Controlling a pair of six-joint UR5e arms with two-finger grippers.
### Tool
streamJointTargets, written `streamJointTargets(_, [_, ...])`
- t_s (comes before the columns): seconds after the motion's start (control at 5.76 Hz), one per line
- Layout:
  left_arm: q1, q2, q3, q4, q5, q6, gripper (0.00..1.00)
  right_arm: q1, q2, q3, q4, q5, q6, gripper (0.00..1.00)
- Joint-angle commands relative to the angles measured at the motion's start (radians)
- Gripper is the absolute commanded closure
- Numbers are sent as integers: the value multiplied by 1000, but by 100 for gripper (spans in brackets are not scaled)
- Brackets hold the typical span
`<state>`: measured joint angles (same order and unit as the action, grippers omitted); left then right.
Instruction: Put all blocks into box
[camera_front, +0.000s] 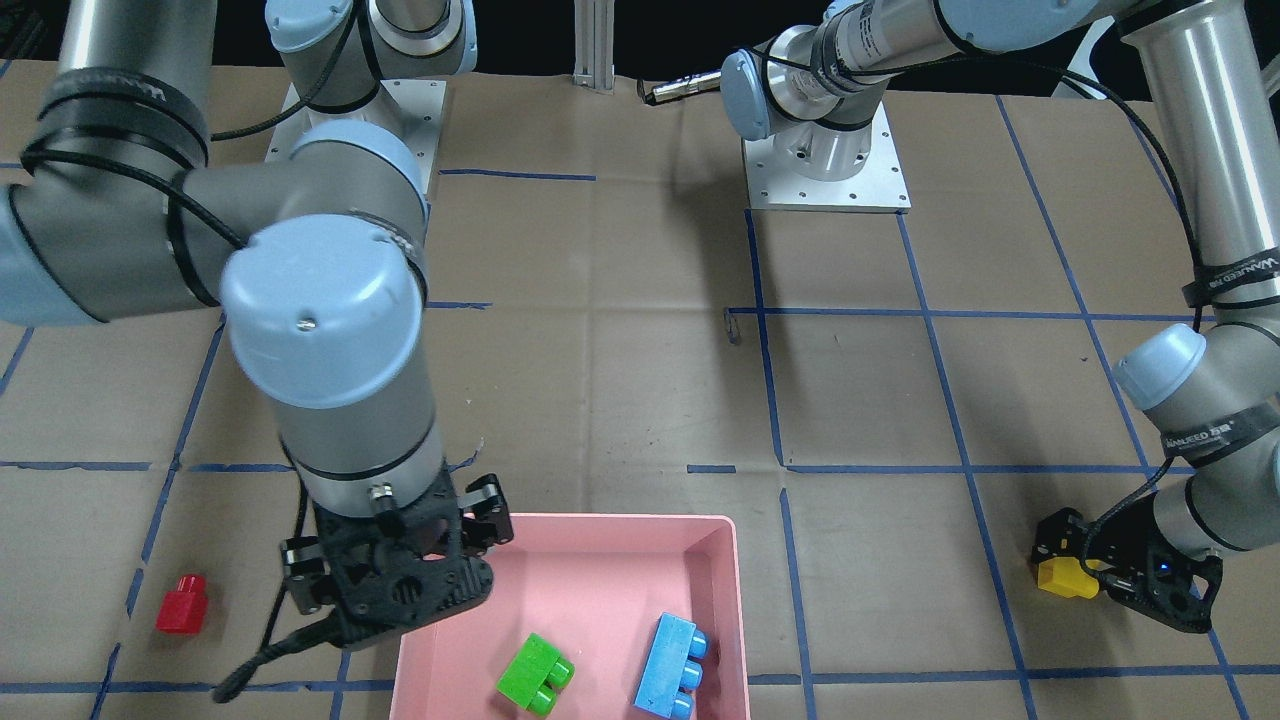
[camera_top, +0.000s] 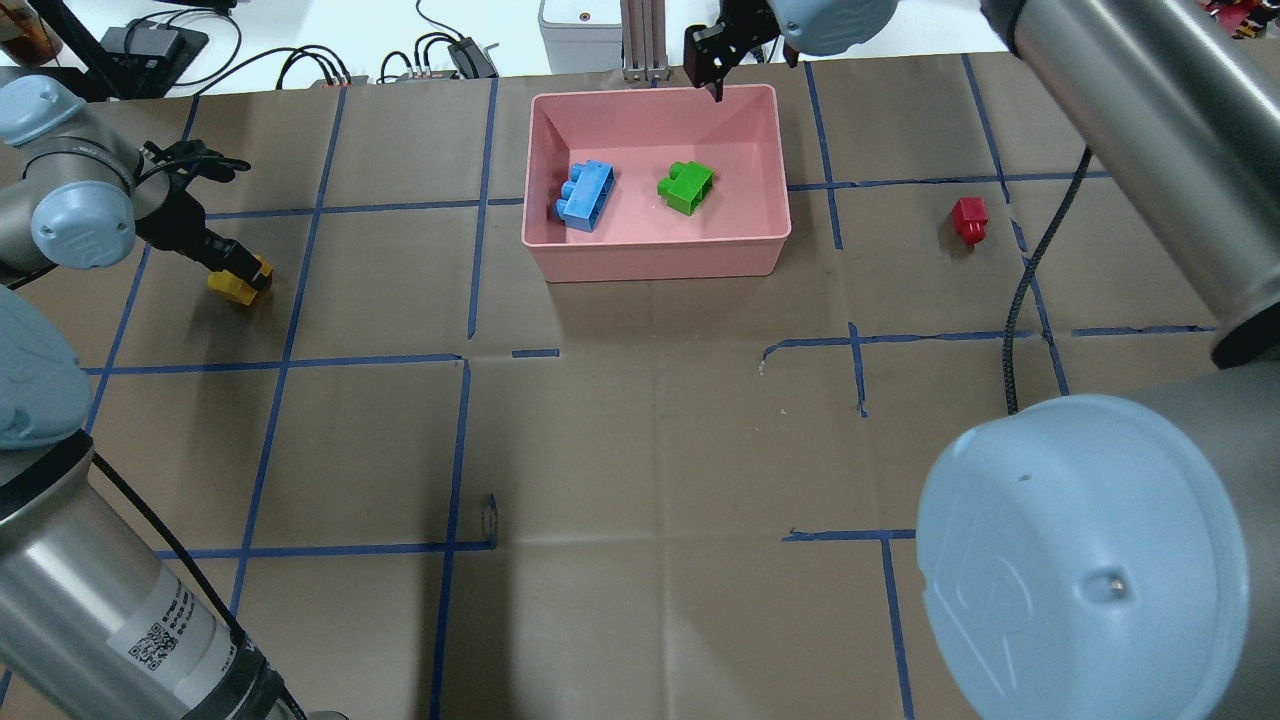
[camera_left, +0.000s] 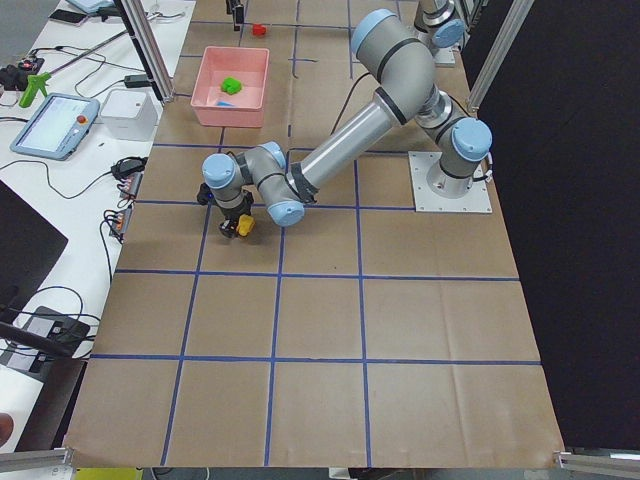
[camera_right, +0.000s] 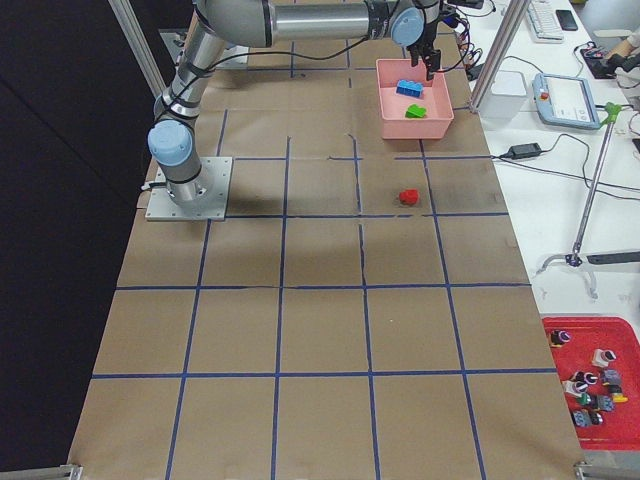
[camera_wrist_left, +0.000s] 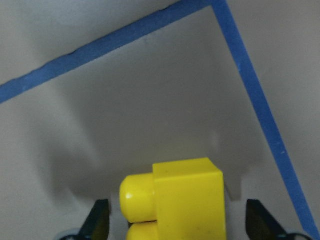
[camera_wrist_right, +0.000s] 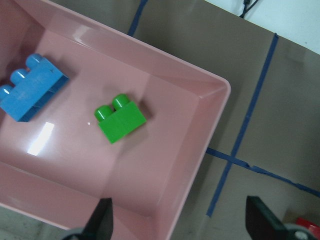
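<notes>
The pink box (camera_top: 660, 262) stands at the far middle of the table. The green block (camera_top: 686, 187) and the light blue block (camera_top: 585, 195) lie inside it, apart. My right gripper (camera_top: 712, 78) hangs open and empty over the box's far right corner; its wrist view shows the green block (camera_wrist_right: 120, 120) and blue block (camera_wrist_right: 30, 92) below. The red block (camera_top: 969, 219) lies on the table to the right of the box. My left gripper (camera_top: 232, 272) is low at the table, open, with its fingertips (camera_wrist_left: 100, 220) on both sides of the yellow block (camera_wrist_left: 187, 200), not touching it.
Brown paper with a grid of blue tape lines (camera_top: 470, 250) covers the table. The right arm's black cable (camera_top: 1030, 290) hangs over the table near the red block. Both arm bases (camera_front: 825, 160) stand at the robot's edge.
</notes>
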<state>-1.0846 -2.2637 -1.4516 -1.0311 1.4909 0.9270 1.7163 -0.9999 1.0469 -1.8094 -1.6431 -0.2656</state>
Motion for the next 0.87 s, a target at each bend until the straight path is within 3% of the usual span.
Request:
streamJointTargets(0.0, [-1, 0, 16, 11, 5, -5, 56, -154, -60, 34, 91, 0, -180, 15])
streamJointTargets(0.17, [-3, 25, 39, 10, 5, -26, 63, -194, -69, 60, 137, -4, -194, 22])
streamJointTargets(0.35, [-3, 89, 101, -88, 15, -42, 65, -236, -59, 80, 136, -1, -240, 26])
streamJointTargets(0.69, [-8, 206, 321, -464, 19, -118, 66, -331, -25, 160, 118, 18, -241, 25])
